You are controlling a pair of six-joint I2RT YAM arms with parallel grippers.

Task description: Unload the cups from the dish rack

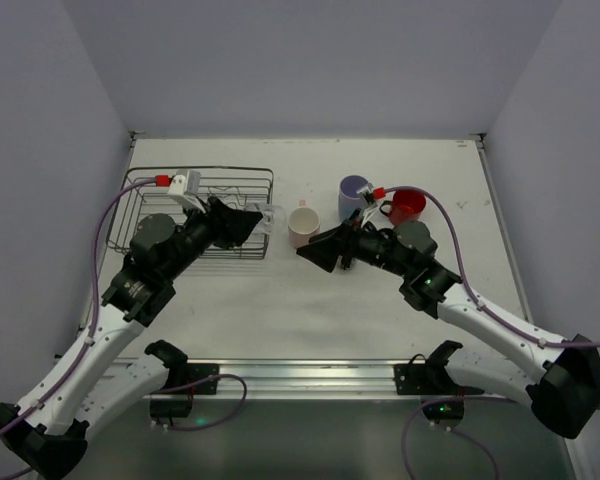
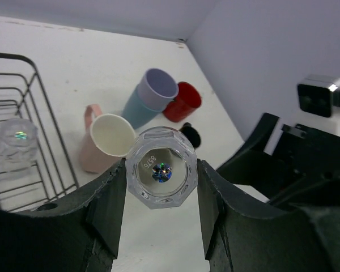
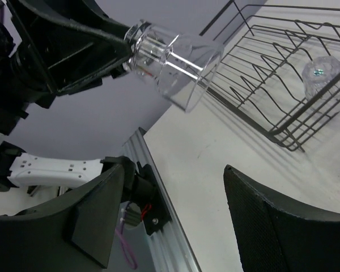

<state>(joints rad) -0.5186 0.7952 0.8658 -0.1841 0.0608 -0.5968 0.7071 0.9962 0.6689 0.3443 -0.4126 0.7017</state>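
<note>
Left hand (image 1: 251, 222) grips a clear cup (image 2: 161, 173); right hand (image 1: 314, 252) stands open.

Soft, even overhead light. White worktop (image 1: 280, 310) is bright but not blown out, with faint shadows under the arms. Rack (image 3: 283, 73) wires throw thin shadows. Clear glass (image 2: 161, 173) carries small glints. Left end effector (image 2: 162, 175) reads near-black, its fingers (image 2: 105, 212) slightly soft. Wrist views bow at the edges.

Clear cup (image 2: 161, 171) held aloft; second clear cup (image 2: 14, 145) inside black rack (image 1: 235, 186).
</note>
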